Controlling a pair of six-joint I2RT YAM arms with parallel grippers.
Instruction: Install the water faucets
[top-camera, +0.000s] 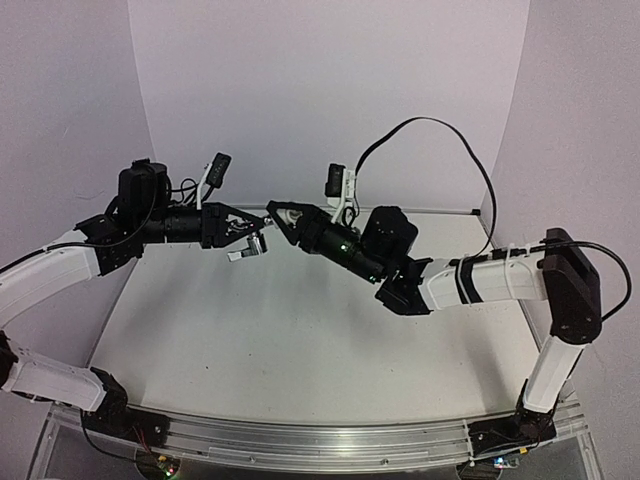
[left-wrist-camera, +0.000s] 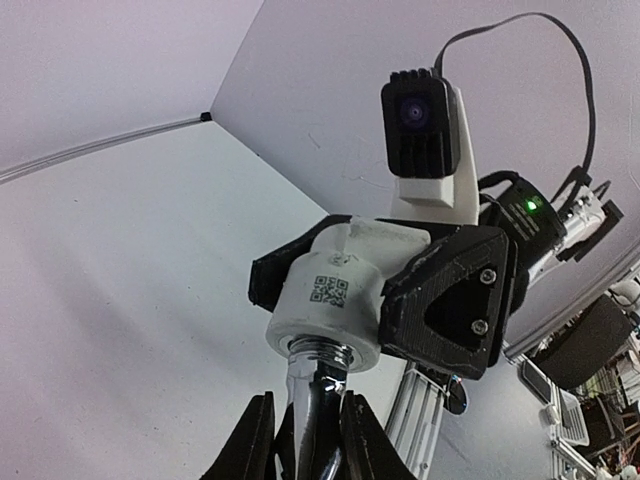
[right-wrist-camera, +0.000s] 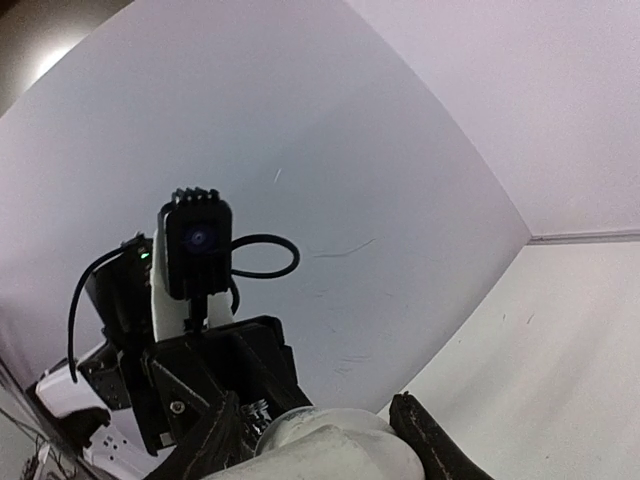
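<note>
Faucet (left-wrist-camera: 312, 395) in left jaws meets white fitting (left-wrist-camera: 330, 300) in right jaws.

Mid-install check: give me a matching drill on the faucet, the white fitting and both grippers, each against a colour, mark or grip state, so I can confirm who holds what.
Things:
1. faucet
2. white fitting
3. left gripper
4. right gripper

States:
A. fingers clamped on either side of the white part
B. shiny silver
C. bears a QR label
D. shut on the chrome stem

Pairs: 1-B, 2-C, 3-D, 4-A.
</note>
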